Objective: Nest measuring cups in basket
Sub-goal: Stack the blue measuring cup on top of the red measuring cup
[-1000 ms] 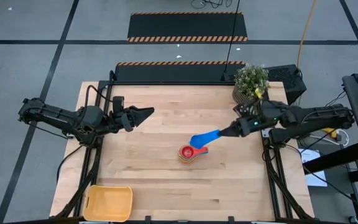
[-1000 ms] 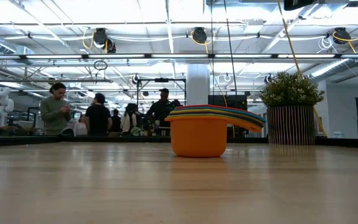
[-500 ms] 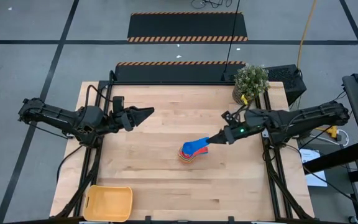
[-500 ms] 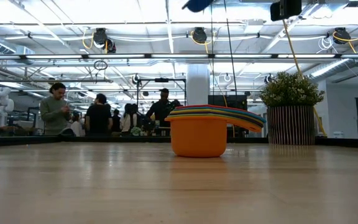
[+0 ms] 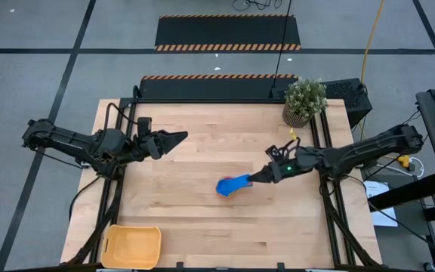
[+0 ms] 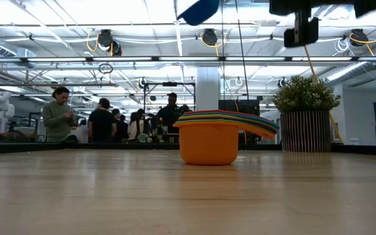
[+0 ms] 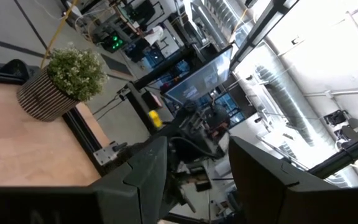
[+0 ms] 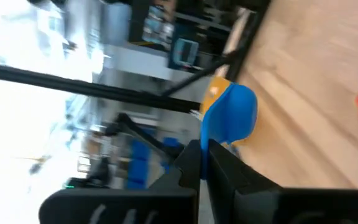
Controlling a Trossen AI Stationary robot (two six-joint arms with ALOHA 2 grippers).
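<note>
A stack of nested measuring cups point(image 6: 209, 138), the orange one outermost, stands on the table's middle. A blue measuring cup point(image 5: 231, 184) hangs above the stack, and my right gripper point(image 5: 257, 178) is shut on it. In the low view this blue cup point(image 6: 198, 9) shows high over the stack. The yellow-orange basket point(image 5: 132, 247) lies at the table's near left corner. My left gripper point(image 5: 178, 137) waits open above the table's left part, holding nothing. My right gripper pinches the blue cup's handle point(image 8: 217, 138) between its two fingers. The fingers lie about level, come from the table's right side and run along the handle. The cup's bowl point(image 8: 232, 113) sticks out beyond the fingertips, lifted clear above the stack.
A potted plant point(image 5: 304, 100) stands at the table's far right corner. Bare wood lies between the stack and the basket. In the low view, people stand in the room behind the table.
My right gripper has come down and toward the table's left and near edges with the blue cup. The cup, which hung to the far right of the stack, now hangs over it. The stack has kept still.
</note>
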